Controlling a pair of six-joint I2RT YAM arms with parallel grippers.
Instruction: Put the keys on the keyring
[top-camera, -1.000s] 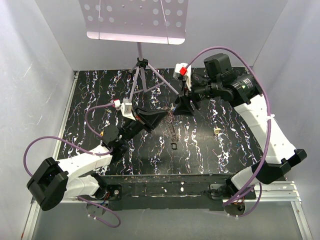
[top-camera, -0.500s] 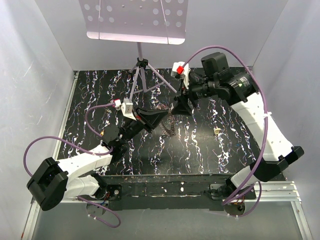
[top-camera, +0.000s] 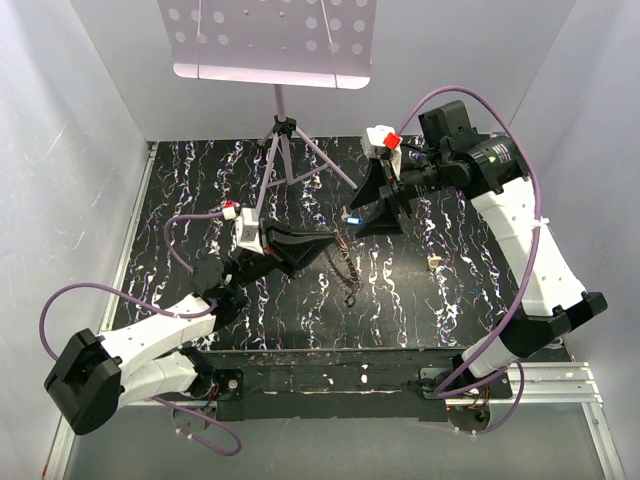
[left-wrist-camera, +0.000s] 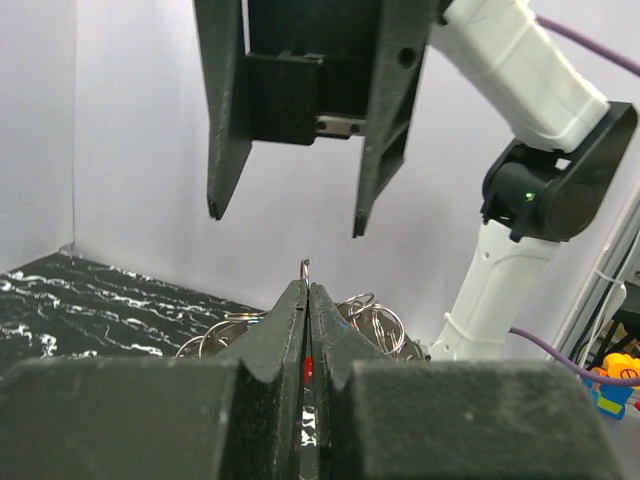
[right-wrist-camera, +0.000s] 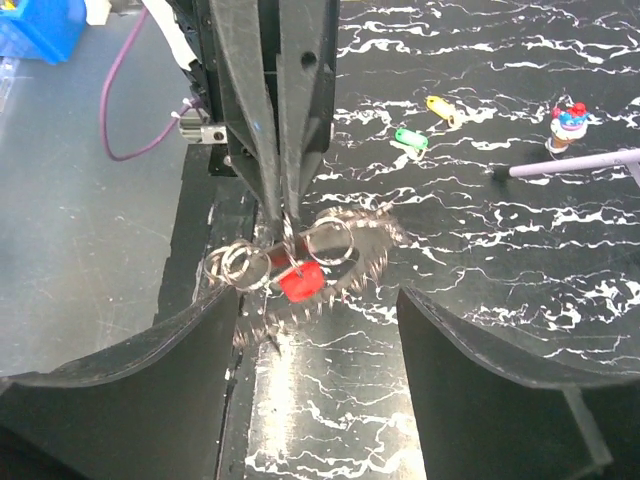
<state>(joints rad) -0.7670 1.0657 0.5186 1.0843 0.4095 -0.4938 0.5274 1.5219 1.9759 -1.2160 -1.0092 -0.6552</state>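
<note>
blocks: tripod (top-camera: 284, 126) far | keyring (top-camera: 345, 262) at left claw (top-camera: 331, 239) tip | right claw (top-camera: 362, 212) near

Table top (right-wrist-camera: 520, 230) is showing a black, white-veined marble-pattern finish: smooth, with a faint sheen. The keyring (right-wrist-camera: 345, 270) is presenting as thin grey metal, its fringe pieces glinting. The small split rings (right-wrist-camera: 232, 265) are reading as bright polished wire. The red key head (right-wrist-camera: 298, 283), green key head (right-wrist-camera: 410, 139) and yellow key head (right-wrist-camera: 440, 106) are appearing as glossy plastic. The left gripper (left-wrist-camera: 305, 292) is showing pads (left-wrist-camera: 150, 420) in matt black — grainy and rough. The right gripper (left-wrist-camera: 287, 220) is showing fingers (left-wrist-camera: 225, 100) in smoother black plastic. The right arm's shell (left-wrist-camera: 500, 60) is reading as smooth white plastic.
</note>
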